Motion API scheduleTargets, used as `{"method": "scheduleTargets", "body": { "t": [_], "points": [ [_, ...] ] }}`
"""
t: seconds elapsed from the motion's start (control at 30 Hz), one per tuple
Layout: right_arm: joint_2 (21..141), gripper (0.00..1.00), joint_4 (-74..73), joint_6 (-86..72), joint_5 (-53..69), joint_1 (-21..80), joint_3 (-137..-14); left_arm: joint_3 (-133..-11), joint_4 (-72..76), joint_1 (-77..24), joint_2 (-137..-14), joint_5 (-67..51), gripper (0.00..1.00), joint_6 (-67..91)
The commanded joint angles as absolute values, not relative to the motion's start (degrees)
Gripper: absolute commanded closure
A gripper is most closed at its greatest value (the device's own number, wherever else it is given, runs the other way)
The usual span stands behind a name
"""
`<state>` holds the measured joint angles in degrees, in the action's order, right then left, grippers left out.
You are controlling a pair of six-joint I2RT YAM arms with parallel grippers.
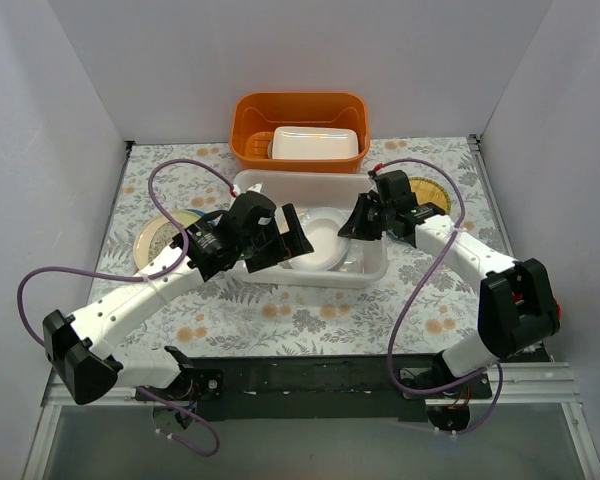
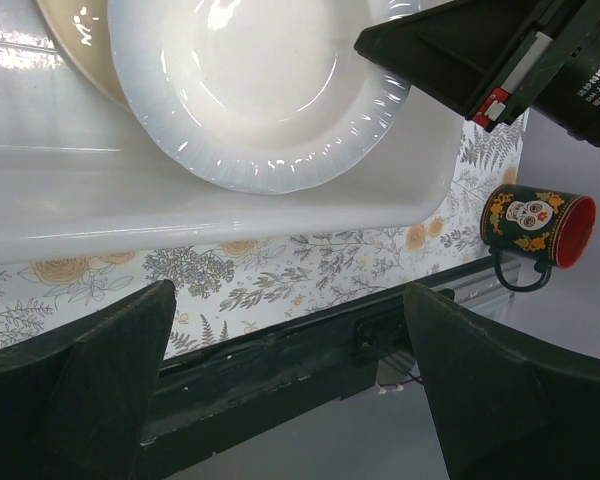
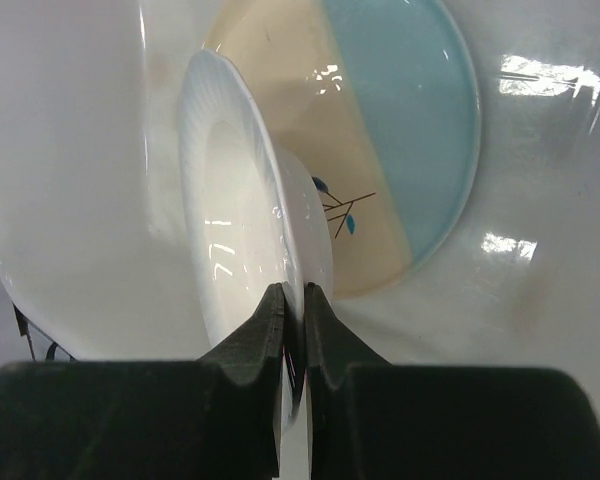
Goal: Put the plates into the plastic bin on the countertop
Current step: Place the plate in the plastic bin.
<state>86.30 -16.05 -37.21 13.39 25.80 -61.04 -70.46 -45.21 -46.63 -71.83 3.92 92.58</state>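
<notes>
- Top view: the plastic bin [image 1: 255, 185] sits mid-desk [image 1: 280, 320], just in front of an orange tub [image 1: 245, 125] holding a white box [image 1: 315, 145]. A white plate [image 1: 320, 245] is inside the bin. The right fingers [image 1: 355, 225] meet its right edge, and the left fingers [image 1: 295, 235] hang over its left side. A yellow-rimmed plate [image 1: 158, 240] lies on the cloth left of the bin. A yellowish plate [image 1: 435, 190] lies to the right, partly behind the arm.
- Left wrist view: the left fingers [image 2: 100, 370] are spread wide and hold nothing. The white plate [image 2: 250, 90] is glossy with a finely ribbed rim, and it overlaps a cream plate [image 2: 75, 40]. The bin wall [image 2: 180, 200] is smooth, milky plastic. A dark skull-painted mug [image 2: 535, 225], red inside, shows off the bin's corner.
- Right wrist view: the right fingers [image 3: 250, 340] are pressed together on the white plate's rim, pinching it edge-on. The plate is steeply tilted over the cream plate [image 3: 380, 150], which proves half light blue with a leaf sprig and lies flat on the bin floor.
- Handling, as a judgement: glazed ceramic is stiff, weighty, slick and chippable. A thin rim pinch lets the plate pivot, so it wants a slow lowering onto the plate beneath. The desk plates lie flat, so their raised rims are the only hold.
</notes>
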Motion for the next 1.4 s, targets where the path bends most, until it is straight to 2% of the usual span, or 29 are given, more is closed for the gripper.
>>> {"method": "scheduleTargets", "body": {
  "t": [0.0,0.4,0.47,0.5,0.57,0.6,0.7,0.8,0.9,1.03,1.17,1.37],
  "points": [
    [87.7,0.99,-12.1,-37.3,17.7,27.2,-65.3,-70.9,-46.3,-46.3,-71.1,4.7,0.02,92.2],
    [94.6,0.97,-15.4,-35.0,17.7,27.4,-68.8,-69.6,-46.9,-45.7,-70.3,4.7,0.02,91.3],
    [95.4,0.89,-17.0,-33.9,17.1,27.4,-69.9,-69.6,-47.1,-45.4,-70.1,4.8,0.02,91.1],
    [96.4,0.8,-18.0,-33.6,15.9,27.4,-70.4,-69.6,-47.2,-45.4,-70.0,4.8,0.02,91.1],
    [97.2,0.69,-20.2,-32.3,14.6,27.3,-72.1,-69.6,-47.4,-45.1,-69.8,4.8,0.02,90.7],
    [97.8,0.59,-21.8,-31.7,13.5,27.3,-72.6,-69.8,-47.5,-45.0,-69.7,4.8,0.02,90.7],
    [98.6,0.42,-24.9,-30.1,10.6,27.1,-73.9,-69.7,-48.2,-44.4,-69.2,5.0,0.02,90.2],
    [99.0,0.36,-26.8,-28.2,8.6,26.5,-74.4,-69.9,-48.5,-43.7,-68.7,4.8,0.02,89.7],
    [98.4,0.23,-28.4,-26.5,5.6,25.8,-74.2,-70.0,-49.2,-42.9,-68.6,4.7,0.02,89.2],
    [98.3,0.16,-31.1,-24.3,1.7,24.2,-75.7,-70.0,-49.8,-42.3,-68.5,4.5,0.02,88.6],
    [100.4,0.13,-34.8,-21.6,-2.8,21.9,-79.0,-70.0,-50.0,-41.6,-68.3,4.2,0.02,88.2],
    [95.6,0.12,-31.2,-19.7,2.3,21.4,-77.3,-69.2,-49.8,-40.6,-67.8,4.2,0.02,87.9]
  ]
}}
